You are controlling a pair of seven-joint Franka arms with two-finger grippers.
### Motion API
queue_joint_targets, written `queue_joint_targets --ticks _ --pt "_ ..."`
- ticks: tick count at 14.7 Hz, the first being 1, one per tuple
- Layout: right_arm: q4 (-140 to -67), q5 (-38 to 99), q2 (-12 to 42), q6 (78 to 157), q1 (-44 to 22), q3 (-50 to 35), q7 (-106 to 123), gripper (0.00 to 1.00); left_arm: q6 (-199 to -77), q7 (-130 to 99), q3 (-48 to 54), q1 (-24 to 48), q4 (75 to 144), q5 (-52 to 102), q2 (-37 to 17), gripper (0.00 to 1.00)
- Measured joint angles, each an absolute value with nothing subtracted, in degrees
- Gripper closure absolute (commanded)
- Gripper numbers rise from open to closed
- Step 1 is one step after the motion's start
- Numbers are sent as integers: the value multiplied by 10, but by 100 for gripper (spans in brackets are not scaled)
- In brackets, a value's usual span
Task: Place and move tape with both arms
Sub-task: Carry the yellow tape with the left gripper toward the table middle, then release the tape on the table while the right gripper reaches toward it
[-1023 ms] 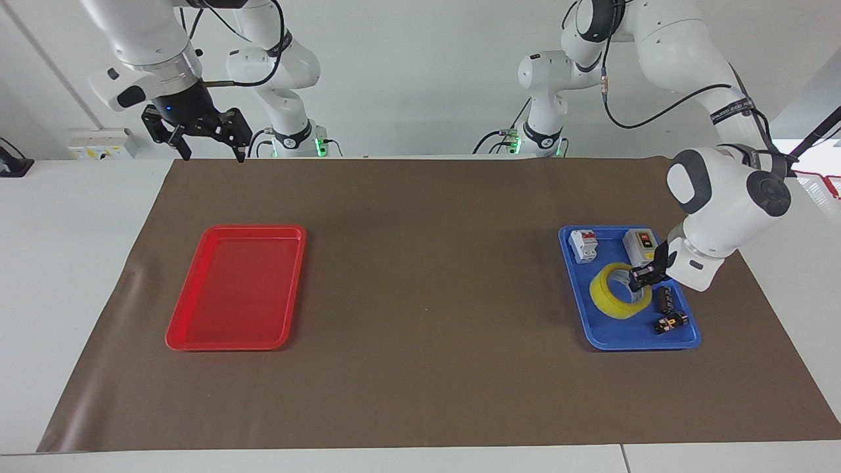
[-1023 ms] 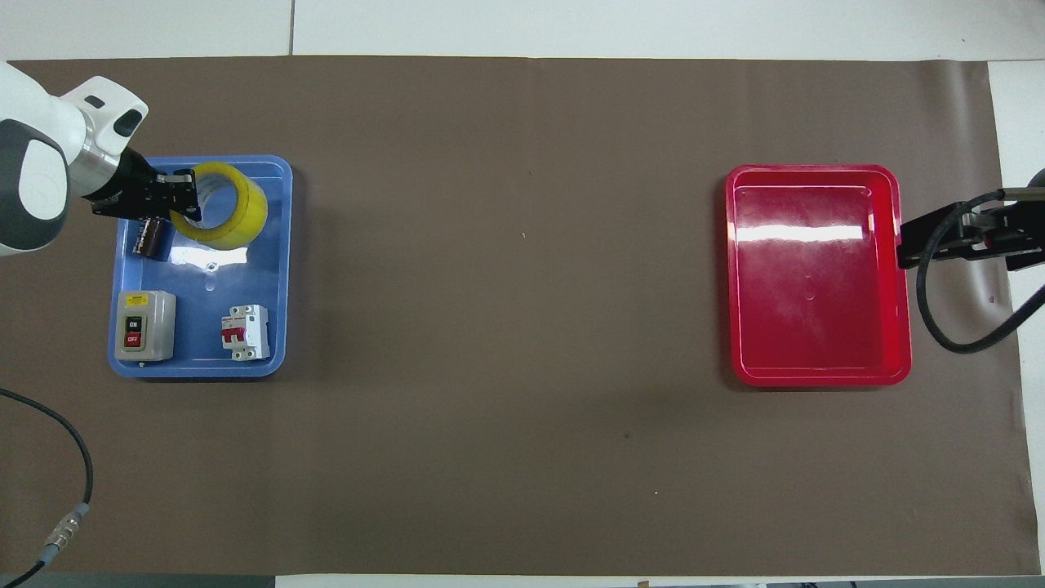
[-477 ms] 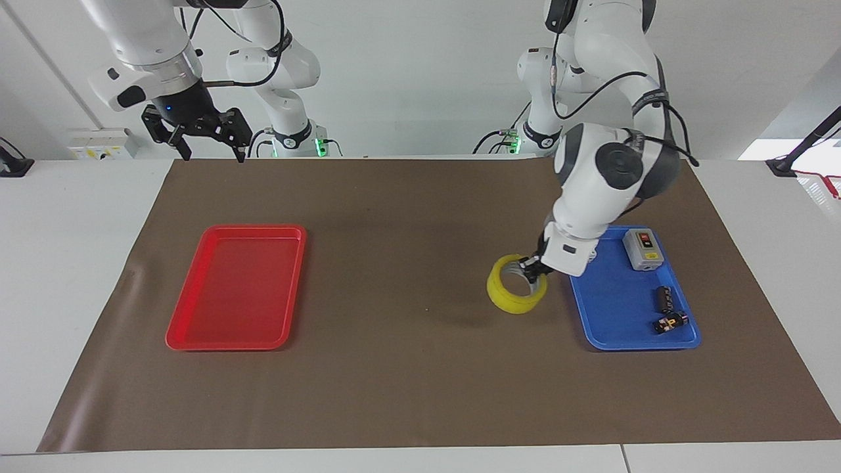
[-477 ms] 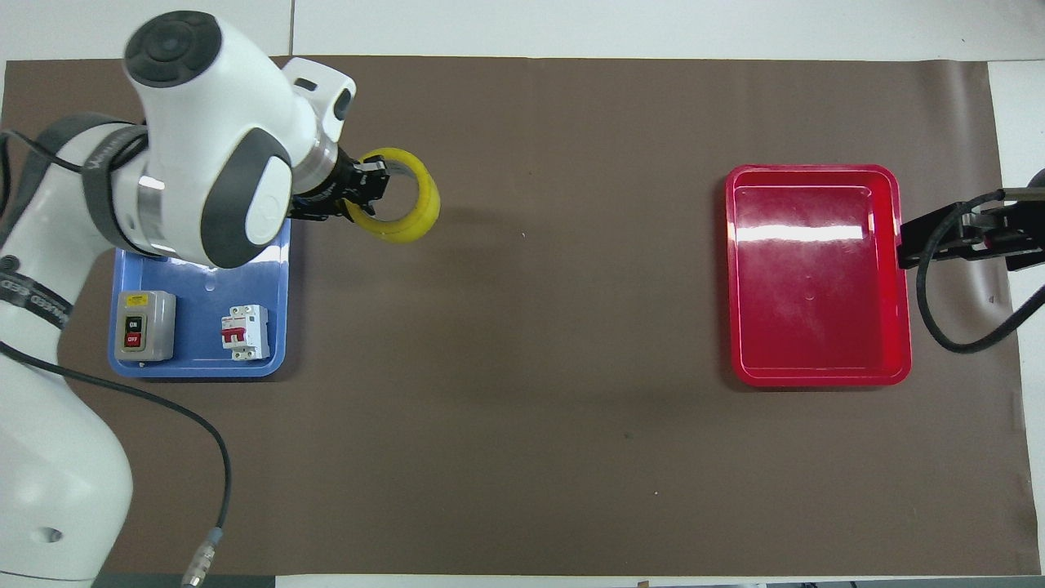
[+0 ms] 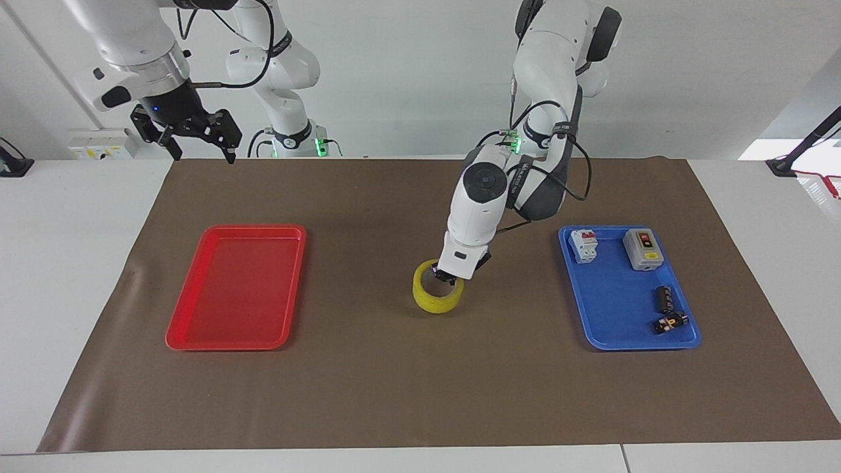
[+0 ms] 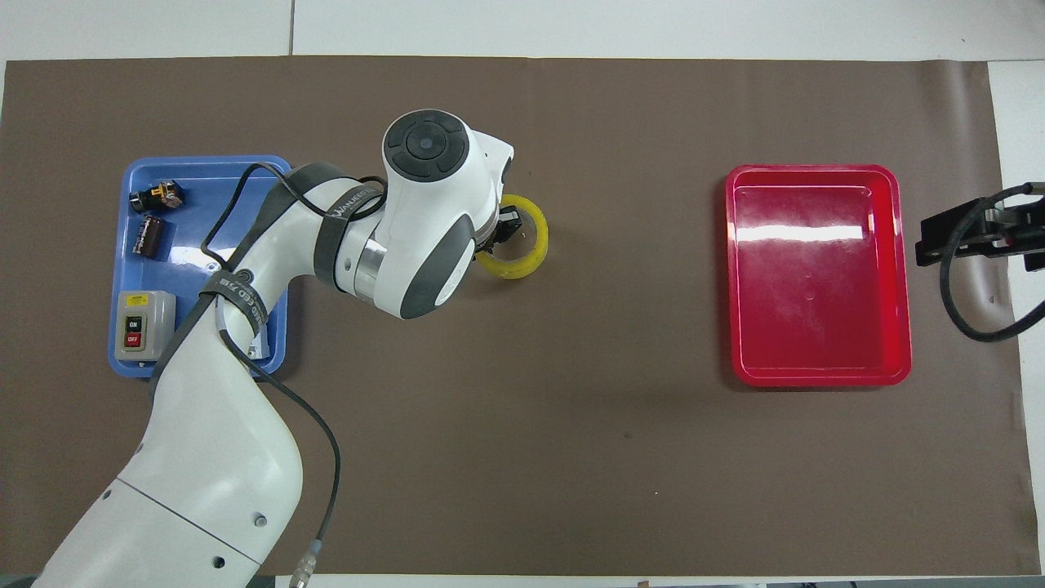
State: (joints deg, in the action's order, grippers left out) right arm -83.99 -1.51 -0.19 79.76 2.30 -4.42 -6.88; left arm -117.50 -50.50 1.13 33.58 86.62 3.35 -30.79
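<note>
The yellow tape (image 5: 433,303) is at the middle of the brown mat, between the two trays, low at the mat; I cannot tell whether it rests on it. My left gripper (image 5: 448,276) is shut on the roll's rim nearest the robots, one finger inside the ring. In the overhead view the left arm covers part of the tape (image 6: 539,238) and most of the left gripper (image 6: 500,232). My right gripper (image 5: 200,154) is open and empty, raised over the edge of the mat at the right arm's end, waiting; it also shows in the overhead view (image 6: 951,238).
A red tray (image 5: 253,228) lies empty toward the right arm's end. A blue tray (image 5: 631,346) toward the left arm's end holds a grey switch box (image 5: 642,249), a white circuit breaker (image 5: 583,245), a black cylinder (image 5: 663,299) and a black-and-orange part (image 5: 670,322).
My left gripper has carried the tape out of the blue tray and across to the middle of the mat, lowering it. The right gripper has shifted slightly.
</note>
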Motion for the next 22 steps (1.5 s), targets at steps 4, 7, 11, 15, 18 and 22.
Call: queue_joint_targets --ticks 4,7,11,15,18,22 --pt "-842 -15 -2 798 23 -44 -69 0 -1185 -507 8 336 871 33 -317 100" --pt "-843 -15 -2 798 23 -44 -62 0 -1221 -516 8 345 892 33 -317 100" --pt "-846 -15 -2 798 23 -44 -59 0 -1237 -526 8 357 908 33 -317 43" --pt "-861 -15 -6 807 23 -44 -21 0 -1235 -527 2 356 908 33 -312 0" --pt "-880 -14 -10 842 17 -47 -15 0 -1200 -528 -23 354 885 33 -298 0" --pt "-929 -13 10 952 -36 -51 -30 0 -1112 -480 -73 314 862 31 -223 0"
